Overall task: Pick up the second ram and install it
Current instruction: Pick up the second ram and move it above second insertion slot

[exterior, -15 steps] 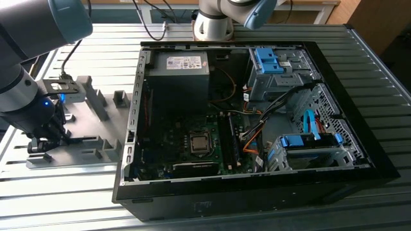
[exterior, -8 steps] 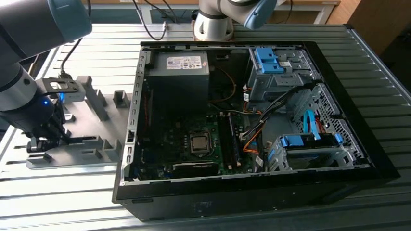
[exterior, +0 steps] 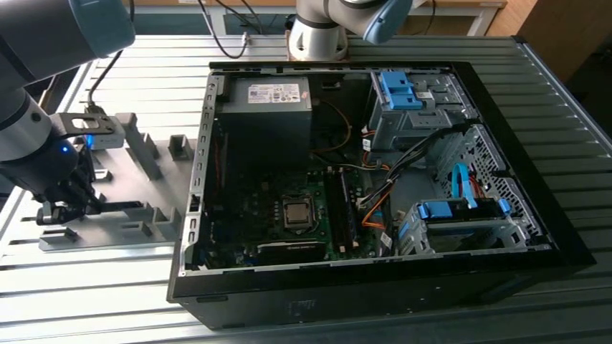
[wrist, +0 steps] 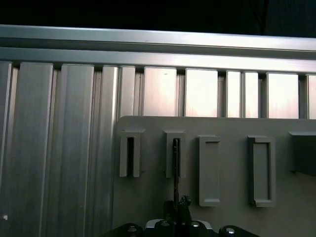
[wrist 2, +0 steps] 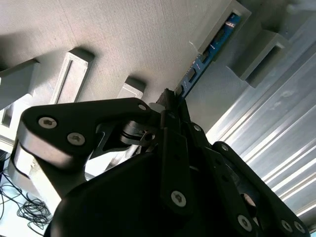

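Observation:
The second ram (wrist 2: 207,55) is a thin blue-green board with small chips. It stands on edge, its far end in a slot of a grey fixture block (wrist 2: 232,22). In the first wrist view the ram (wrist: 176,163) shows edge-on as a dark line in one slotted block. My gripper (wrist 2: 169,98) is shut on the near end of the stick, its black fingers meeting there. In the exterior view the gripper (exterior: 82,209) hangs low over the grey fixture plate (exterior: 115,179) at the view's left, with the ram (exterior: 120,207) reaching from it toward a block.
An open black computer case (exterior: 535,236) lies to the exterior view's right of the plate, with the motherboard and long black memory slots (exterior: 342,215) inside. Several grey fixture blocks (wrist: 209,170) stand on the plate. A ribbed metal table (wrist: 59,148) lies beneath. A second arm's base (exterior: 320,32) stands behind.

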`<state>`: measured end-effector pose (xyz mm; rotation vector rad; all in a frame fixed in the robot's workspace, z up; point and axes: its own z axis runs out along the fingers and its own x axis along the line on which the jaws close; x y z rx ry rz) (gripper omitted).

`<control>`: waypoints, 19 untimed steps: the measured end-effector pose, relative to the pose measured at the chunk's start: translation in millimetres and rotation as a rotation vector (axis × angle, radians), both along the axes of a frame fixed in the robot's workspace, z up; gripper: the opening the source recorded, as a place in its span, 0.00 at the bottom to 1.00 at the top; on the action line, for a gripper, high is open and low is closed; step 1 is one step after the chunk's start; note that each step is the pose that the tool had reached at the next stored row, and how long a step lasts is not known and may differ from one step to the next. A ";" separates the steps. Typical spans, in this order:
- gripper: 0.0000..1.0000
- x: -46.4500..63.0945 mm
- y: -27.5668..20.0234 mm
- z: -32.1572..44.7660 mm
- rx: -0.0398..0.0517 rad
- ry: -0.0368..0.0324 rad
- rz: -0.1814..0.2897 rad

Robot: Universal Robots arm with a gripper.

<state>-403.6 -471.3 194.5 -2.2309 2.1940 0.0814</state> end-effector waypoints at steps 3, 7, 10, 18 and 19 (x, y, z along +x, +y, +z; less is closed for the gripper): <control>0.14 0.0 0.0 0.3 -0.0002 0.0001 0.000; 0.14 0.0 0.0 1.3 -0.0002 0.0002 0.000; 0.14 0.0 0.0 2.0 -0.0002 0.0002 0.000; 0.14 0.0 0.0 3.8 -0.0002 0.0002 0.000; 0.14 0.0 0.0 4.1 -0.0002 0.0003 0.000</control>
